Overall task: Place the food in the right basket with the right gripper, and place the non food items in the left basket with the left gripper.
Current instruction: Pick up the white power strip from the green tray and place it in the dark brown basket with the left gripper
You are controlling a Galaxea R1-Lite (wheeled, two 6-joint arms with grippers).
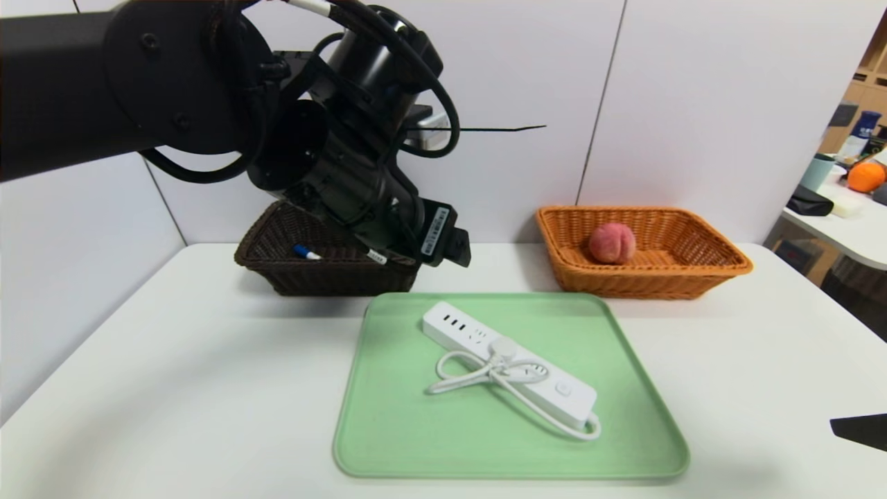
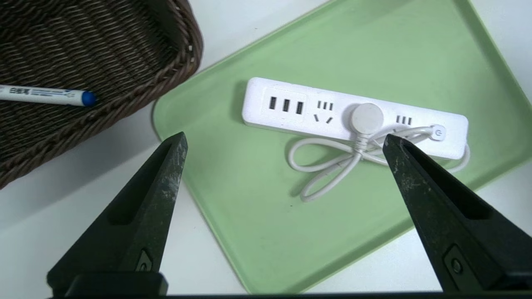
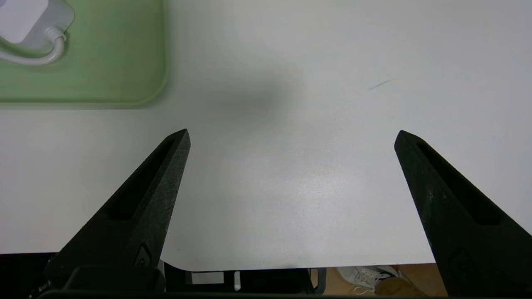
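Note:
The peach [image 1: 612, 242] lies in the orange right basket [image 1: 707, 267]. The blue-capped white marker [image 1: 307, 252] [image 2: 45, 95] rests inside the dark brown left basket [image 1: 332, 281] [image 2: 104, 50]. The white power strip [image 1: 509, 371] [image 2: 353, 116] with its bundled cord lies on the green tray [image 1: 388, 430] [image 2: 249, 216]. My left gripper [image 1: 454, 249] [image 2: 284, 139] hangs open and empty above the gap between the dark basket and the tray's far left corner. My right gripper [image 3: 291, 133] is open and empty over bare table near the front right edge; only a black tip [image 1: 859, 430] shows in the head view.
White wall panels stand close behind both baskets. A side table [image 1: 852, 229] at the far right carries an orange and cups. The white table [image 1: 173, 388] spreads around the tray, and its front edge [image 3: 332, 265] shows just below my right gripper.

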